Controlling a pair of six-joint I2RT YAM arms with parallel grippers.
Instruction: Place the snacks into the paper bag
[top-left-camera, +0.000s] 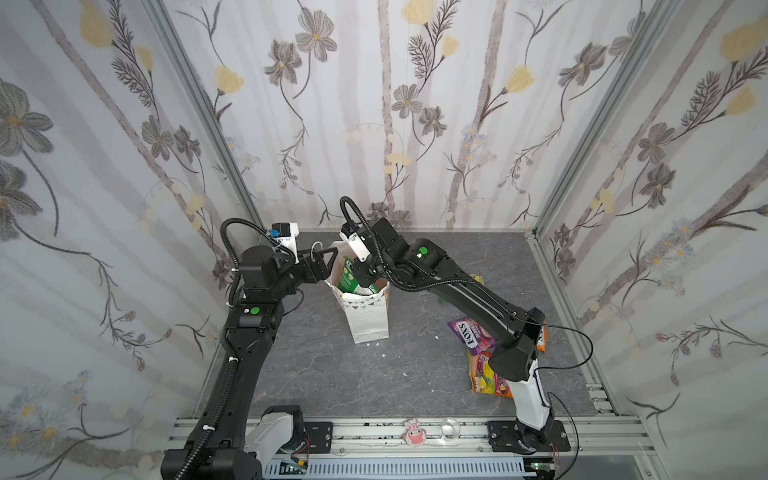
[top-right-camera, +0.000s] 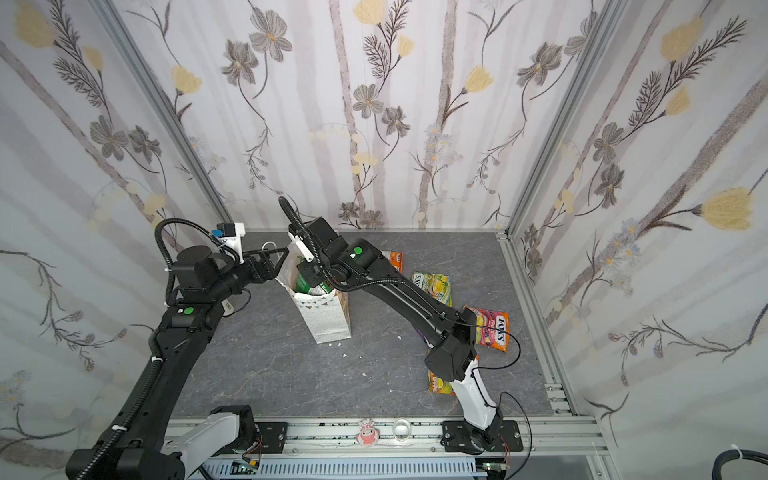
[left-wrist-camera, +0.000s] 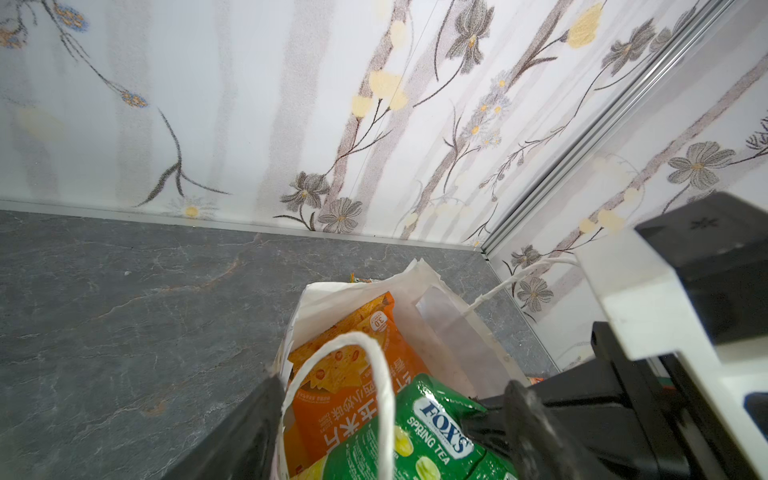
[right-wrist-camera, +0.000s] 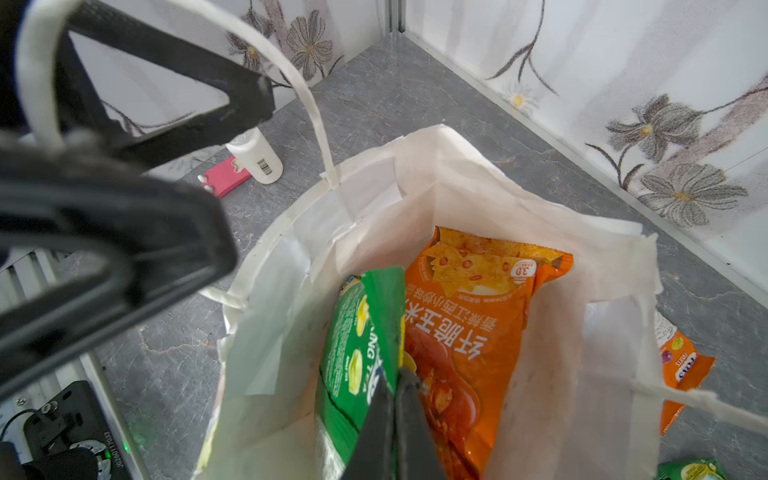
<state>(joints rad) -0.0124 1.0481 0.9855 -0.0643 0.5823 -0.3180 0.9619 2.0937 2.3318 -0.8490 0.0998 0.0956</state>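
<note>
The paper bag (top-left-camera: 368, 316) (top-right-camera: 328, 316) stands upright at mid table with its mouth open. My left gripper (top-left-camera: 332, 259) (left-wrist-camera: 390, 415) is open at the bag's rim, and a white cord handle (left-wrist-camera: 374, 353) (right-wrist-camera: 37, 83) loops over one finger. My right gripper (top-left-camera: 365, 278) (right-wrist-camera: 395, 378) reaches into the bag's mouth and is shut on the edge of a green FOX'S packet (left-wrist-camera: 432, 432) (right-wrist-camera: 353, 332). An orange packet (left-wrist-camera: 345, 374) (right-wrist-camera: 478, 324) stands inside the bag beside it. Other snacks lie on the table to the right: purple (top-left-camera: 473, 332), pink (top-right-camera: 492, 326), yellow-green (top-right-camera: 432, 284), orange (top-right-camera: 397, 259).
A small white bottle (right-wrist-camera: 255, 156) and a pink object (right-wrist-camera: 226, 176) lie on the grey table to the left of the bag, near the left wall. A pink figure (top-left-camera: 414, 434) and a clear dome (top-left-camera: 450, 428) sit on the front rail. Floral walls enclose three sides.
</note>
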